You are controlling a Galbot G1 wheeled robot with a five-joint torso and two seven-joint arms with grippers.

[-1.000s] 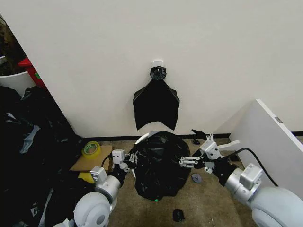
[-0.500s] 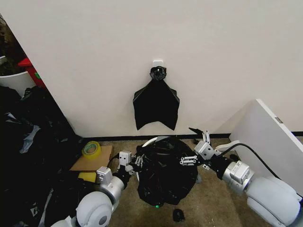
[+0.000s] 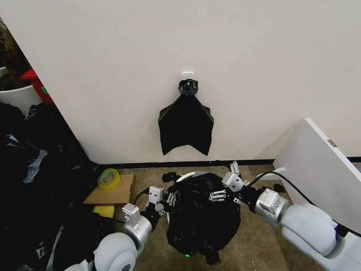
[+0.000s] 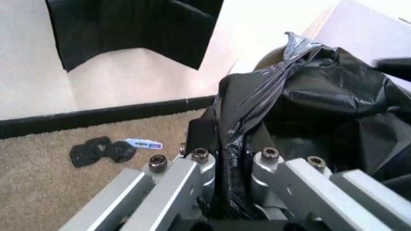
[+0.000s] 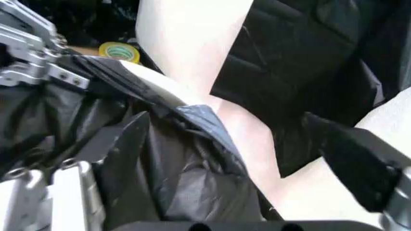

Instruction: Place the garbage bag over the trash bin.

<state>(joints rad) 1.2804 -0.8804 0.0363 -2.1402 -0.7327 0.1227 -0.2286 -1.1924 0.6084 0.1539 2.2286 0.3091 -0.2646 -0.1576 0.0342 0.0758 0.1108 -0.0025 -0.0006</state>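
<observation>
The glossy black garbage bag (image 3: pixel 203 217) lies bunched over the white trash bin (image 3: pixel 186 174); only a sliver of the bin's rim shows at the far side. My left gripper (image 3: pixel 165 198) is at the bag's left edge. In the left wrist view, this gripper (image 4: pixel 234 155) is shut on a twisted fold of the bag (image 4: pixel 308 96). My right gripper (image 3: pixel 225 182) sits at the bag's upper right. In the right wrist view it (image 5: pixel 237 149) is open, with the bag's edge (image 5: pixel 186 178) and the white rim (image 5: pixel 157 79) between its spread fingers.
A flat black bundle (image 3: pixel 186 125) hangs from a wall hook right behind the bin. A tape roll (image 3: pixel 109 178) rests on cardboard (image 3: pixel 115 195) to the left, beside a heap of black plastic (image 3: pixel 34 186). A white panel (image 3: pixel 321 164) leans at the right. Small black scraps (image 4: pixel 103 150) lie on the carpet.
Both arms have moved closer together. The bag has shifted right and spread over the bin, so less white rim shows.
</observation>
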